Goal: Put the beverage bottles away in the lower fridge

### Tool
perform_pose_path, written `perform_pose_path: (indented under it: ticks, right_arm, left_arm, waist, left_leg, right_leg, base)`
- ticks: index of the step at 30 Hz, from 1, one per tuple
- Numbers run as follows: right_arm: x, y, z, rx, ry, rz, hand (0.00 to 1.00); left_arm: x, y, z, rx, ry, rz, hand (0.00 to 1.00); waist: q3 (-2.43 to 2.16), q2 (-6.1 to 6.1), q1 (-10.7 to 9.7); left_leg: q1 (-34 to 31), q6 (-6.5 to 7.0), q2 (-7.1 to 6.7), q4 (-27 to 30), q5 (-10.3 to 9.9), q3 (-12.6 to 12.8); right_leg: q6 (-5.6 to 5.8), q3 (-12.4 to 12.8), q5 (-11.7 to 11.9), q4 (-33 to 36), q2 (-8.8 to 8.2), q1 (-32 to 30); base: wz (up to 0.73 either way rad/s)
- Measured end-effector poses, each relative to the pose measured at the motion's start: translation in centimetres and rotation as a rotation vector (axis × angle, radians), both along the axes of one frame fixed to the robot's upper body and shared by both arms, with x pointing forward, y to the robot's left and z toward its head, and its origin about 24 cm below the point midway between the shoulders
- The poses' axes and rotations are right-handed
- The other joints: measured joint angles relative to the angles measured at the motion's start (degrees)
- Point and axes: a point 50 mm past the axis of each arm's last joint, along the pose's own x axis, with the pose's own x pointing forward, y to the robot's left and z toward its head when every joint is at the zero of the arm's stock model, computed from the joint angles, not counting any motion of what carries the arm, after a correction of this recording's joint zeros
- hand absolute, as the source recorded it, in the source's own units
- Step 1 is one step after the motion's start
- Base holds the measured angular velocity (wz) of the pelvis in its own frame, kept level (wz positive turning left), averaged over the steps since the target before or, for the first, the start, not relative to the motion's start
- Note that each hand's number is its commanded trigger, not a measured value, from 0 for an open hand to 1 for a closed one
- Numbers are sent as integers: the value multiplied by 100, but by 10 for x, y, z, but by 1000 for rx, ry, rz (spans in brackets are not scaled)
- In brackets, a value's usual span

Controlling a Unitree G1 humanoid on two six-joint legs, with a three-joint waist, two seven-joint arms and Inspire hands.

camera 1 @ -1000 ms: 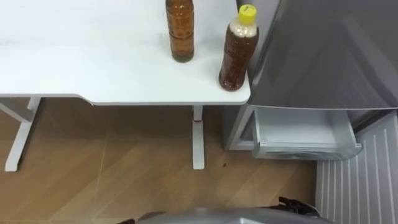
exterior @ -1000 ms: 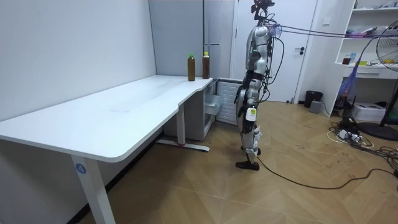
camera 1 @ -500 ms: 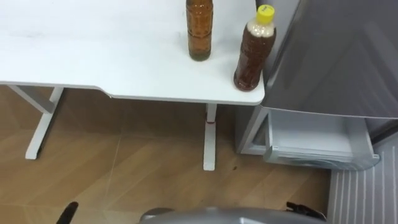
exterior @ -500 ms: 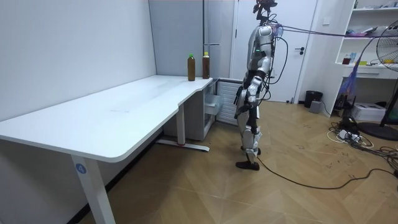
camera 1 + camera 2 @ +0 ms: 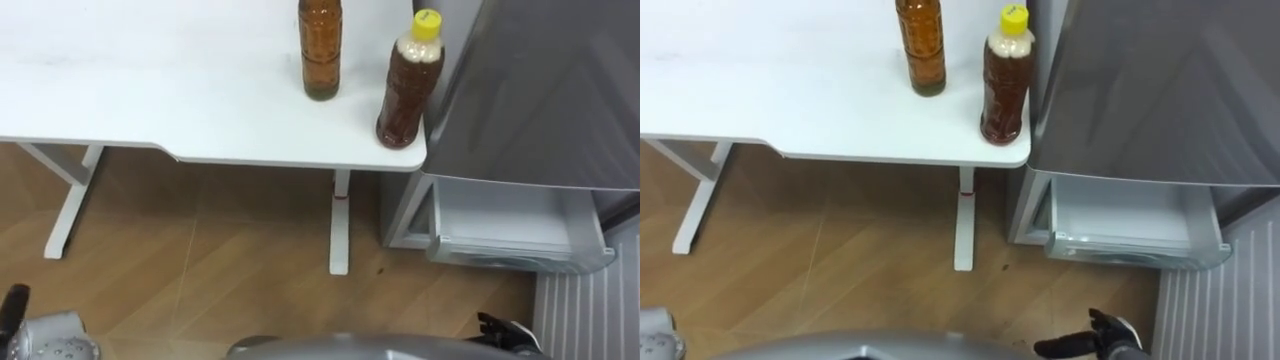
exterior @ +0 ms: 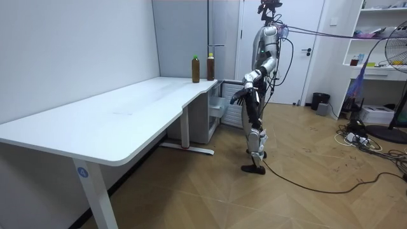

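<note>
Amber bottle (image 5: 320,50); brown bottle (image 5: 408,90) — yellow cap (image 5: 427,18); white table (image 5: 150,90); grey fridge (image 5: 550,90); tan wood-plank floor (image 5: 230,260).

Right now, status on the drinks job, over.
Left hand and right hand low, holding nothing. Yellow-capped bottle and second bottle upright on white table, beside fridge. Lower fridge drawer open; nothing blocking it.

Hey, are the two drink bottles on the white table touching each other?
Apart. The left eye view shows bare white table between the yellow-capped bottle and the other bottle.
</note>
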Motion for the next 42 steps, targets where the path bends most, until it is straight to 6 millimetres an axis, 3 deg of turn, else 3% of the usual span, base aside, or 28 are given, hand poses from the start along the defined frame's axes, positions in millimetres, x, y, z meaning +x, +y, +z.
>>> perform_pose_path:
  ticks: [6,11,21,25,31,33,36,42]
  right_arm:
    - [-4,0,0,2,0,-32,0]
    - [-6,-1,0,4,-3,-38,0]
    - [-13,-5,-1,36,9,-62,0]
    - [-12,-6,0,54,7,-71,0]
    - [-4,-3,-2,108,3,-73,0]
    - [2,-1,-2,127,-15,-67,0]
    - [3,-1,-2,147,-22,-96,0]
    - [5,1,-3,153,-25,-89,0]
  left_arm:
    - [28,13,72,381,-61,-68,0]
    - [32,17,115,645,-59,-78,0]
    - [52,-11,187,1066,-164,-174,0]
    - [57,-26,205,1186,-202,-289,0]
    - [80,-66,224,1274,-382,-580,0]
    - [84,-77,230,1310,-428,-670,0]
    - [95,-96,232,1327,-493,-821,0]
    - [116,-135,223,1310,-564,-1179,0]
  waist:
    - [-1,7,0]
    - [-2,15,-34]
    - [11,62,-78]
    - [12,73,-170]
    - [83,-16,-415]
    - [78,-24,-554]
    - [67,-82,-679]
    - [75,-88,-794]
  left_leg:
    - [-4,1,-6,-34,0,-67]
    - [33,3,-21,-31,1,-148]
    - [66,4,-55,-17,1,-355]
    - [-11,7,-69,78,3,-357]
    - [-19,7,-75,81,3,-350]
    - [-24,11,-80,65,6,-352]
    - [-57,24,-90,81,14,-337]
    - [-124,25,-75,119,15,-166]
  right_leg:
    - [0,-16,0,-1,6,-8]
    - [-1,3,1,-17,16,72]
    - [-5,-101,-3,-114,25,163]
    - [-4,-106,-4,-114,10,170]
    - [0,-115,-14,-120,4,149]
    - [2,-117,-16,-127,2,149]
    - [4,-113,-17,-117,-12,146]
    - [4,-90,-16,-93,-23,69]
  base:
    - [1]
    - [-2]
    - [6]
    - [5]
    - [2]
    - [0]
    - [1]
    - [-2]
